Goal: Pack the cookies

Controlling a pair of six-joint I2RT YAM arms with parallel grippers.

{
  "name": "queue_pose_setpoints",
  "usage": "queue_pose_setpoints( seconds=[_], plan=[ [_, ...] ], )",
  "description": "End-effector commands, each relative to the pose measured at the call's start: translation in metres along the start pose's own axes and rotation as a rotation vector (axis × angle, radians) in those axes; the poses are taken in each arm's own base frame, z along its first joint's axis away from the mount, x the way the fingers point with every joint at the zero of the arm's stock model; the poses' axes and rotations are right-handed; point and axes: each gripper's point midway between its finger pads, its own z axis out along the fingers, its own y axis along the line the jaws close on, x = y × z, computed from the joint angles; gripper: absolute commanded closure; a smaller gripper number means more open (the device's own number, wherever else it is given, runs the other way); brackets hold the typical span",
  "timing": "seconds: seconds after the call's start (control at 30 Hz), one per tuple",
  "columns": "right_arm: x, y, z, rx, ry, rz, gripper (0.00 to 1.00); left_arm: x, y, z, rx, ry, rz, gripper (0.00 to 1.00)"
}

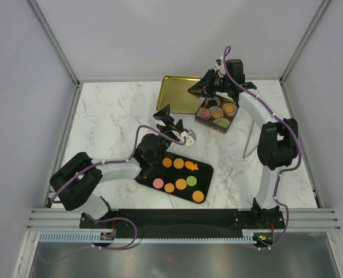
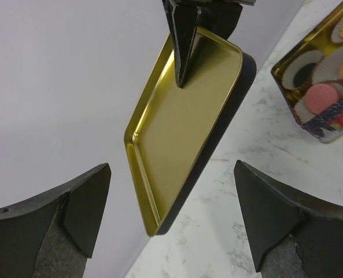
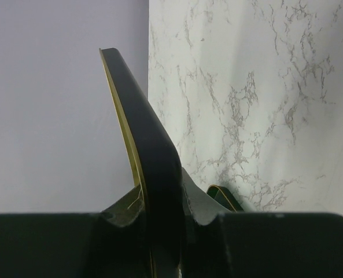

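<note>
Right fingers are clamped on the edge of the gold lid, holding it just off to the back-left of the tin. I can't tell whether its far edge touches the surface. Left fingers stand wide open with nothing between them, hovering between the tin and the black tray.

The cookies are split. Some sit in the paper cups inside the tin, a pink one among them. A batch lies loose on the tray: orange rounds, one pink, one green and a fish shape. So I read this as mid-packing, with the lid waiting. Next I'd move the left arm to the lid, close on its near edge and take it from the right fingers.
</note>
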Motion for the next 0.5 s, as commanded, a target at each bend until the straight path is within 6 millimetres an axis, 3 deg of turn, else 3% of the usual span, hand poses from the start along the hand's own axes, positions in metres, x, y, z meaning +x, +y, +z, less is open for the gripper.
queue_pose_setpoints(
  seconds=[0.0,0.17,0.4,0.47],
  plan=[
    [0.004,0.040,-0.019,-0.053,-0.028,-0.047,1.00,-0.036,0.054,0.010,-0.240,-0.132,0.160,0.05],
    [0.010,0.039,-0.023,-0.040,-0.022,-0.054,1.00,-0.035,0.039,0.027,-0.220,-0.145,0.284,0.06],
    [0.025,0.036,-0.021,-0.010,0.008,-0.070,1.00,-0.036,0.048,0.038,-0.298,-0.131,0.391,0.11],
    [0.025,0.035,-0.022,-0.002,0.007,-0.076,1.00,-0.037,0.052,0.040,-0.317,-0.129,0.390,0.17]
  ],
)
